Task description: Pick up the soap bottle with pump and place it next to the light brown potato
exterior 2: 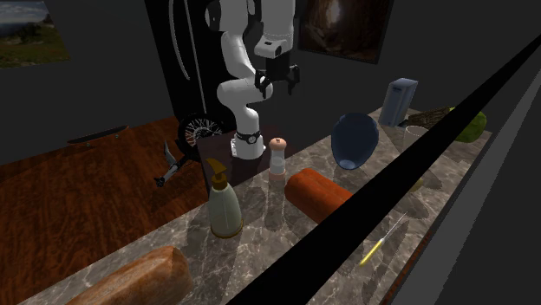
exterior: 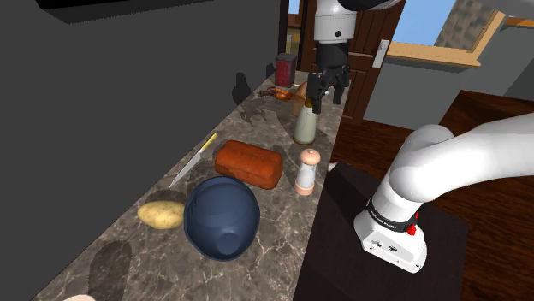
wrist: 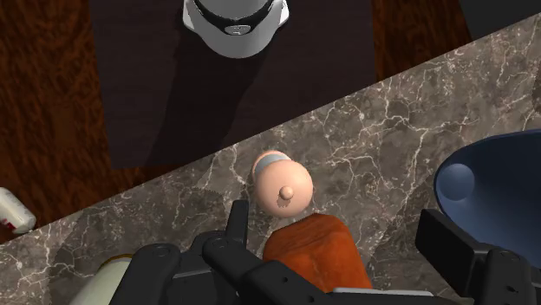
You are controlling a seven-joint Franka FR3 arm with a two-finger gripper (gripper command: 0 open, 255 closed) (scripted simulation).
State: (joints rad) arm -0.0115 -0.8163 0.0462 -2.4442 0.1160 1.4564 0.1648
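Observation:
The soap bottle (exterior: 304, 121) is pale, with a tan pump, and stands upright on the marble counter (exterior: 257, 120) near its front edge. In the second exterior view the soap bottle (exterior 2: 225, 206) stands left of the shaker and the reddish loaf. The light brown potato (exterior: 161, 214) lies far along the counter, beside a dark blue bowl (exterior: 221, 215). My black gripper (exterior: 327, 89) hangs open and empty well above the counter, near the bottle. In the wrist view the gripper (wrist: 338, 230) has its fingers spread wide over a reddish loaf (wrist: 316, 251), and the bottle's body (wrist: 104, 284) is off to one side.
A pink-topped shaker (exterior: 308, 171), the reddish loaf (exterior: 249, 162) and a yellow-handled knife (exterior: 193, 159) lie between bottle and potato. A red can (exterior: 285, 68) stands at the counter's far end. The robot's stand (exterior: 376, 239) is beside the counter. Another brown loaf (exterior 2: 130, 282) lies past the bottle.

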